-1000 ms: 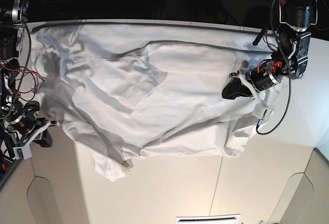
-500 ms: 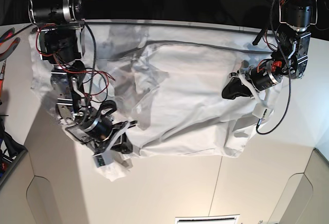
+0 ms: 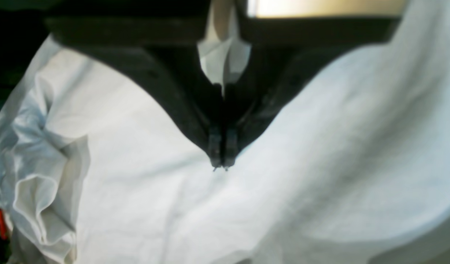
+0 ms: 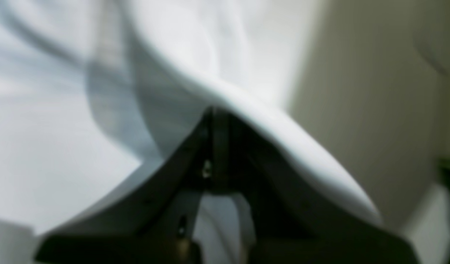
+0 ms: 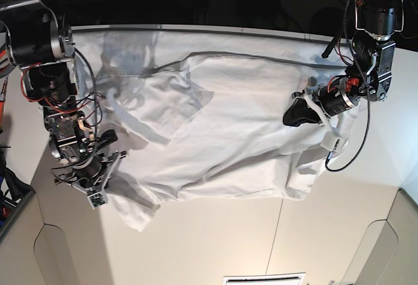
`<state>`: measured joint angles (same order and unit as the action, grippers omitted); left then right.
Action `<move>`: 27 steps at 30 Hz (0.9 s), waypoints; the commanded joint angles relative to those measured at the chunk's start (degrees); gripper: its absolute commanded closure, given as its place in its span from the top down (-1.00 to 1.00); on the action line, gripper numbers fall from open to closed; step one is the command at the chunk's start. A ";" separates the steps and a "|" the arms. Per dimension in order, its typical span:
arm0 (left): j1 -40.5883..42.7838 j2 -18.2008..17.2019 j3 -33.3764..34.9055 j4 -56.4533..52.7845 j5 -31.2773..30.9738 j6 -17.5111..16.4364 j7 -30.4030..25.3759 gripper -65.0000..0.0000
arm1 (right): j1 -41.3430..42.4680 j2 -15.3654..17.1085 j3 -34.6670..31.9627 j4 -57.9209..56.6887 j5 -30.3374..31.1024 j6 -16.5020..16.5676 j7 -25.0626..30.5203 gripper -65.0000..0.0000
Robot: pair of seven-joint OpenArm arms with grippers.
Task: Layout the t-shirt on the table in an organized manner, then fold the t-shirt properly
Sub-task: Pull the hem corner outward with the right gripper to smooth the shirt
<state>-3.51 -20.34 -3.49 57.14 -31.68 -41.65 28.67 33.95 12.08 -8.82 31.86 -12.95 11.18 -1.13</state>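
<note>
Off-white table [image 5: 215, 239] bears rumpled t-shirt [image 5: 235, 128]; both claws are shut at its cloth; no writing legible.

Both wrist views are blurred: the t-shirt [image 4: 63, 121] shows only as soft white folds. In the base view, the shirt hides much of the desk [image 5: 215, 246], and the right end effector's [image 5: 108, 182] fingertips are buried in cloth.
</note>
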 commanded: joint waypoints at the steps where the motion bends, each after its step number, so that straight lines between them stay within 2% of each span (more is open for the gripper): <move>1: 0.15 -1.20 -0.17 0.11 3.23 1.65 2.23 -1.00 | 1.92 1.70 0.20 0.85 0.28 -0.50 1.22 -1.00; 7: 1.20 -3.10 -0.17 0.11 2.58 1.65 1.95 -1.00 | 1.73 9.18 1.60 0.85 0.76 -0.61 1.31 -1.00; 9: 1.29 -3.34 -0.17 0.11 1.60 1.65 1.95 -1.00 | 1.75 10.86 2.86 0.85 2.62 -0.94 1.31 -1.00; 13: 1.29 -3.30 -0.17 0.11 0.22 1.65 1.92 -1.00 | 1.75 11.85 7.41 0.96 7.06 -0.76 1.31 -1.00; 15: 1.31 -3.30 -0.17 0.11 -0.50 1.65 1.95 -1.00 | 1.73 11.69 9.57 1.55 10.49 2.05 1.36 -1.00; 18: 1.29 -3.23 -0.17 0.11 -0.70 1.65 1.95 -1.00 | 1.73 10.43 11.87 4.04 15.98 10.93 1.33 -1.00; 21: 1.36 -2.99 -0.17 0.11 -0.68 1.65 1.97 -1.00 | 1.73 7.34 12.11 7.26 19.06 20.13 1.33 -1.00; 22: 1.38 -2.97 -0.17 0.13 -0.68 1.65 1.97 -1.00 | 1.73 5.66 12.07 8.11 18.99 21.07 1.33 -1.00; 27: 1.44 -2.62 -0.17 0.11 -0.70 1.65 1.97 -1.00 | 1.79 -4.04 11.58 8.35 14.19 21.00 1.36 -1.00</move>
<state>-2.07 -22.52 -3.68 57.21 -34.61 -41.45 28.53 33.80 7.62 2.63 39.29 0.40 32.14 -1.37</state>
